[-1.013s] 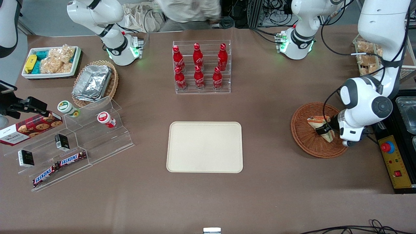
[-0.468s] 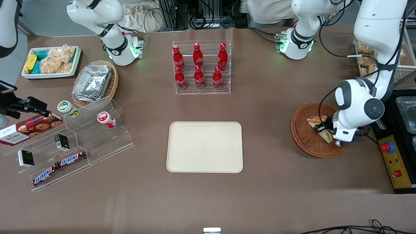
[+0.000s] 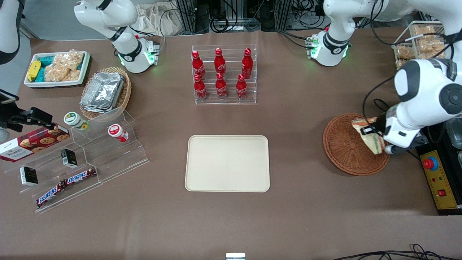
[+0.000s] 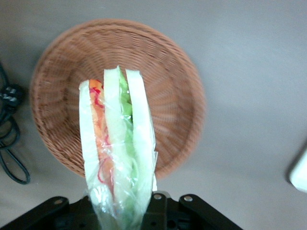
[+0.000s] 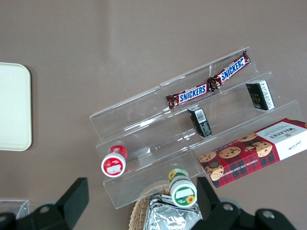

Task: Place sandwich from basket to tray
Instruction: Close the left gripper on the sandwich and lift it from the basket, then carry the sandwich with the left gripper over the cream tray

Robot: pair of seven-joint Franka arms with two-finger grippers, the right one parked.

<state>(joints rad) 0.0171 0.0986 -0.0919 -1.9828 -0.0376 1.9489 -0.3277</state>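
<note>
My left gripper [image 3: 371, 134] is shut on the sandwich [image 3: 369, 136], a wrapped wedge with pale bread and green, orange and red filling. It holds the sandwich lifted above the reddish-brown wicker basket [image 3: 344, 150], over the basket's edge toward the working arm's end. In the left wrist view the sandwich [image 4: 117, 153] hangs from the gripper [image 4: 122, 215] with the empty basket [image 4: 177, 96] below it. The cream tray [image 3: 227, 163] lies flat and bare at the table's middle; a corner of it shows in the left wrist view [image 4: 300, 170].
A clear rack of red cola bottles [image 3: 223, 74] stands farther from the camera than the tray. A clear stepped shelf with snacks [image 3: 77, 159], a tan basket of foil trays [image 3: 104, 92] and a white bin [image 3: 56, 68] lie toward the parked arm's end. A control box [image 3: 438, 180] sits beside the basket.
The gripper has risen from the basket floor with the sandwich in it and shifted a little toward the working arm's end. The basket is left empty.
</note>
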